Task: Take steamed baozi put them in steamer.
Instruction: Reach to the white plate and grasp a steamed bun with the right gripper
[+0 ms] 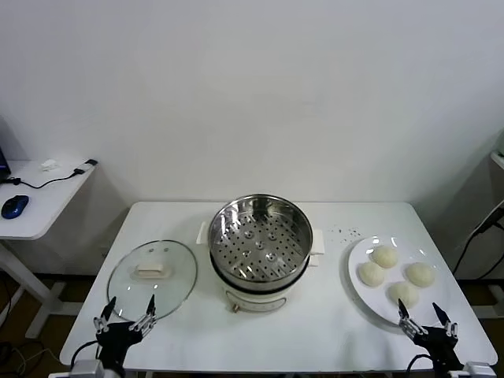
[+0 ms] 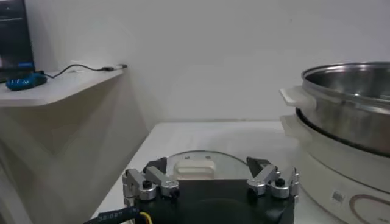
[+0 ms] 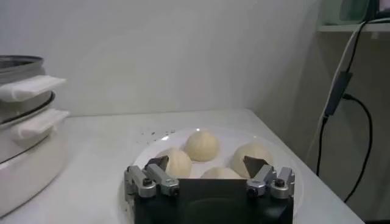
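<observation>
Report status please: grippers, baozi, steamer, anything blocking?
Left gripper open, near edge by glass lid. Right gripper open, before plate. Four baozi on plate, steamer empty. Nothing blocking.

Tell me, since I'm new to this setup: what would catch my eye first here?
The shiny steamer stands empty at the middle of the white table, lid off. Four steamed baozi sit on a white plate to its right, and the glass lid lies flat to its left. The open left tool and right tool wait at the near edge.
</observation>
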Action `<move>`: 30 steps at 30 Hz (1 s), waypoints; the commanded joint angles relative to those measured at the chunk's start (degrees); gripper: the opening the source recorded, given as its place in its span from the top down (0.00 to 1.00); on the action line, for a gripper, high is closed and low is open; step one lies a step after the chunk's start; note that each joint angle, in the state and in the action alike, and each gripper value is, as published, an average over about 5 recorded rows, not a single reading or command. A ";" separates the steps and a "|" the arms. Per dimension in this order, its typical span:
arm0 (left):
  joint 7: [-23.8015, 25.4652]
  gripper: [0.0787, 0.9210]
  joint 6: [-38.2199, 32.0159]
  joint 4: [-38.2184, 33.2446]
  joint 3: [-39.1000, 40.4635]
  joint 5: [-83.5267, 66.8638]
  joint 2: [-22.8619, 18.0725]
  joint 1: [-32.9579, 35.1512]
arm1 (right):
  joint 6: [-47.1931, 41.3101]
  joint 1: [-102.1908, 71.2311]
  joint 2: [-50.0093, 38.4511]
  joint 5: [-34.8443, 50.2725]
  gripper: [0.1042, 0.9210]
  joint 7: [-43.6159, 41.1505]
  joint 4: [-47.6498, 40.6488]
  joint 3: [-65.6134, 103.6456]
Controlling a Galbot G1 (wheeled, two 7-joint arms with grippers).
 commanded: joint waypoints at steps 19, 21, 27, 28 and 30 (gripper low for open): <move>-0.37 0.12 -1.77 -1.71 -0.69 -1.58 1.74 1.78 | 2.02 105.02 -48.39 -5.40 0.12 -52.63 -31.35 -91.89; -0.38 0.12 -1.94 -1.71 -0.71 -1.57 1.76 1.83 | 5.65 119.18 -46.19 -7.27 0.12 -59.82 -34.90 -107.76; -0.35 0.12 -2.19 -1.71 -0.37 -1.41 1.56 1.74 | 12.01 141.45 -37.38 -13.19 0.12 -71.24 -43.65 -132.32; -0.33 0.12 -2.27 -1.71 -0.34 -1.37 1.57 1.77 | 12.50 143.20 -35.99 -13.62 0.12 -72.21 -44.80 -134.46; -0.31 0.12 -2.46 -1.72 -0.32 -1.32 1.59 1.82 | 13.02 145.37 -33.67 -14.08 0.12 -73.66 -46.37 -137.93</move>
